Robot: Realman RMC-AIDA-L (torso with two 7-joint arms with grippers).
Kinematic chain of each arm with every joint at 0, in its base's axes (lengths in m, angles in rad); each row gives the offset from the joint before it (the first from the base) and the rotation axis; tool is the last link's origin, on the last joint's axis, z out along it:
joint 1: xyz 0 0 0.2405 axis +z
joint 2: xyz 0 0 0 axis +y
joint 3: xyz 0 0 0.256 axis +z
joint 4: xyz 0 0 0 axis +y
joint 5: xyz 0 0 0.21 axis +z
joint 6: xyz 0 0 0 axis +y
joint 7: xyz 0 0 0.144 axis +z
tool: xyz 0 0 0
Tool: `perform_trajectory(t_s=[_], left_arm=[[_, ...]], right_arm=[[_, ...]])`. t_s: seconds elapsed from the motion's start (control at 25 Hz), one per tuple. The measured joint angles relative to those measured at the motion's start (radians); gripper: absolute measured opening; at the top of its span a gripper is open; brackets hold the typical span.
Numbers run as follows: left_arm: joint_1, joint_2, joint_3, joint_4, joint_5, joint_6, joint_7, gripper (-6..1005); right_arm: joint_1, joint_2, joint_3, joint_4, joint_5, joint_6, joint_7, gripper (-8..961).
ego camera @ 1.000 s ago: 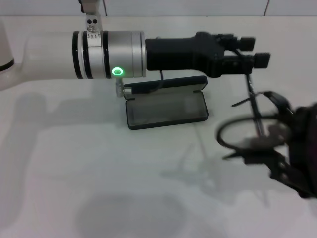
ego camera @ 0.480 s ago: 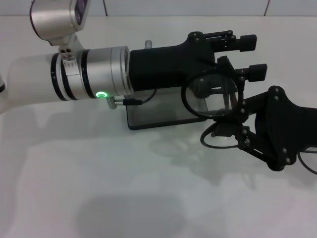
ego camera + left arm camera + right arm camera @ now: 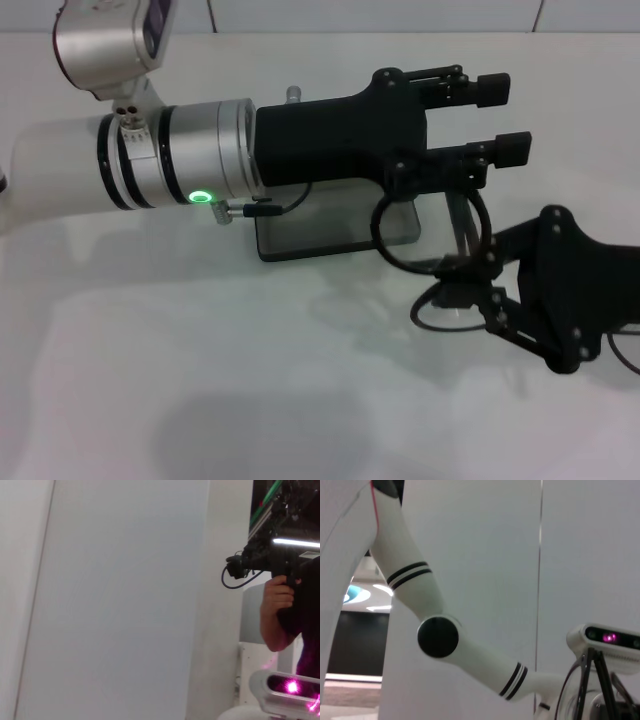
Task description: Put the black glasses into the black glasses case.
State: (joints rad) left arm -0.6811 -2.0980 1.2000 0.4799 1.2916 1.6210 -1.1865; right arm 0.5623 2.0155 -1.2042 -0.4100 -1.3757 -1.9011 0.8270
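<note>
Glasses numbered one pair: the black glasses (image 3: 430, 232) hung in the air at the right side of the head view, one round lens upright and facing the camera, the second rim lower and nearer, just in front of the right gripper (image 3: 470, 285). That gripper's black fingers were clamped on the frame near where the two rims met. One black glasses case (image 3: 335, 225) lay open on the white table (image 3: 200, 360), just beside the glasses on the robot's left; the upright lens overlapped the case's right end in the head view. Only the tray's front portion and its dark lining showed; the lid and rear edge were hidden behind the left arm.

Two arms were in view. The left arm reached across from the left, its silver wrist ring carrying one green light, and the left gripper (image 3: 500, 118) held its two black fingers spread apart, one above the other in the picture, with nothing between them, above and behind the glasses.

The right arm ran off the right edge, so its upper part was cut off. The left wrist view showed only a pale wall and, far off, one person's hand on a camera rig, with a white sensor unit with pink lights at the lower right corner. The right wrist view showed one white arm with black bands and, at the lower corner, part of the glasses' rim (image 3: 570, 692).
</note>
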Motion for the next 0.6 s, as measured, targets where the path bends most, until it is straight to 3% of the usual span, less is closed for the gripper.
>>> perform_trajectory(t_s=[0.28,0.6], left_arm=[[0.004,0.005,-0.027,-0.033,-0.001,-0.017,0.048,638],[0.006,0.004,-0.011,-0.033,0.008,-0.012,0.078,637]], right_arm=[[-0.053,-0.003,0.007,-0.05,-0.019,0.034,-0.006,102],[-0.066,-0.006,0.01,-0.072,-0.019,0.044,-0.001,102]])
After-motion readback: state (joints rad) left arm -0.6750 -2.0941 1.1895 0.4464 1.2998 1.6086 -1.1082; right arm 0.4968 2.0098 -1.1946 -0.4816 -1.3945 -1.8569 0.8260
